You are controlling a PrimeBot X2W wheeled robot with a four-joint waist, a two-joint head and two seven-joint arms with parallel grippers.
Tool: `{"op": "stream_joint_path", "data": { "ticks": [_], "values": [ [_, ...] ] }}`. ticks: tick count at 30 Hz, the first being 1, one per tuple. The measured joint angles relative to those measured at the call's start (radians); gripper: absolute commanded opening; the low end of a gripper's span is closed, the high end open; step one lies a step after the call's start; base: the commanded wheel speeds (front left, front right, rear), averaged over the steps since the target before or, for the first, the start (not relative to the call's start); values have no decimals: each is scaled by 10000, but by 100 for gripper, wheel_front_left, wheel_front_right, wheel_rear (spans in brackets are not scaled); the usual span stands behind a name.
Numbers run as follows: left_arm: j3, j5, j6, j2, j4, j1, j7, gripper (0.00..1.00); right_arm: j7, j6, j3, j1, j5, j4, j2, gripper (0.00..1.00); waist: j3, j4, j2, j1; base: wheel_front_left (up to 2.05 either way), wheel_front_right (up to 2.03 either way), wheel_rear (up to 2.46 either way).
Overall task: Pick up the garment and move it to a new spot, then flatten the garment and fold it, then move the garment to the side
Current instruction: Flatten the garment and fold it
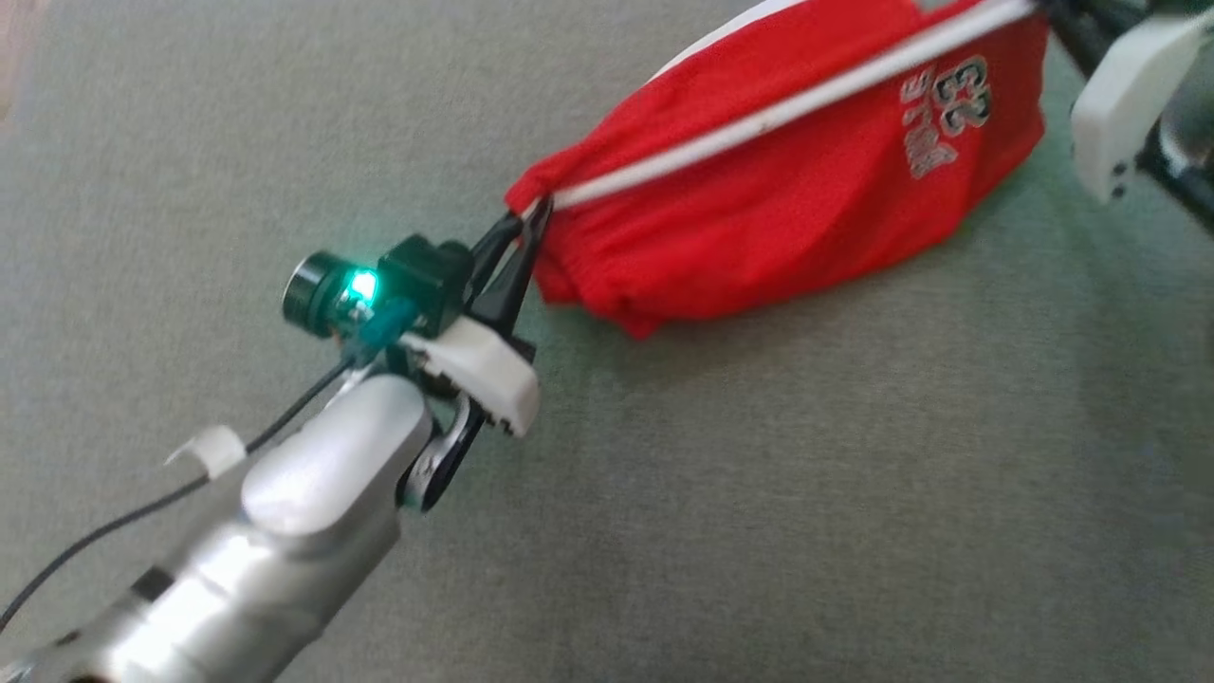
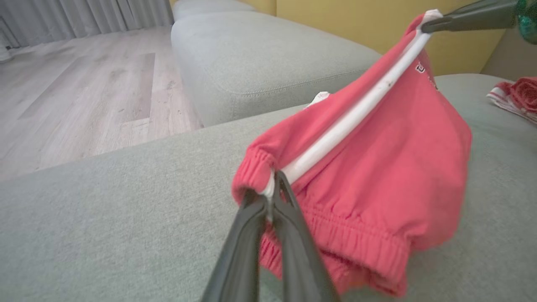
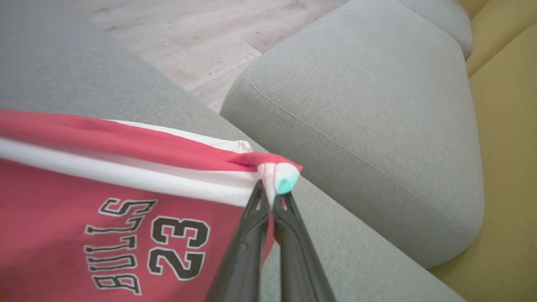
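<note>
red shorts (image 1: 787, 209): stretched out low over the grey sofa (image 1: 759, 493) | left gripper (image 1: 529, 226): pinched tight on the waistband end | right gripper (image 3: 270, 200): pinched tight on the corner near the 23

Garment (image 1: 787, 218): red jersey shorts with a white stripe down the side seam, a gathered elastic waistband and "BULLS 23" printed near the hem end (lettering outlined in black and white). Pulled taut along the stripe, both ends raised. The slack belly sags down to the grey sofa cushion (image 1: 759, 474).
</note>
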Motion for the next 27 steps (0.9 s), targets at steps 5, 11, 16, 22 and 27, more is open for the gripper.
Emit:
{"op": "stream_joint_path", "data": {
  "ticks": [5,11,16,22,27],
  "values": [
    [31,4,-23,-539,656,-691,-171,0,-374,0,236,-987,-328,949,188,0,575,385,0,0,0,0,0],
    [56,2,-286,-1047,1452,-1101,-424,0,-529,0,832,-1496,-370,1906,376,0,1136,813,0,0,0,0,0],
    [44,0,-374,-1381,2038,-1244,-608,41,-1012,0,1143,-1797,-339,2520,564,100,1426,1012,0,-1,0,0,0],
    [107,-15,-347,-1432,2627,-1541,-614,100,-1873,0,980,-2521,-502,3417,696,100,1629,942,0,-2,0,0,0],
    [278,-12,-165,-1450,2809,-1565,-974,100,-2767,0,376,-2858,-537,4109,727,100,1468,794,0,-4,0,0,0]
  ]
}}
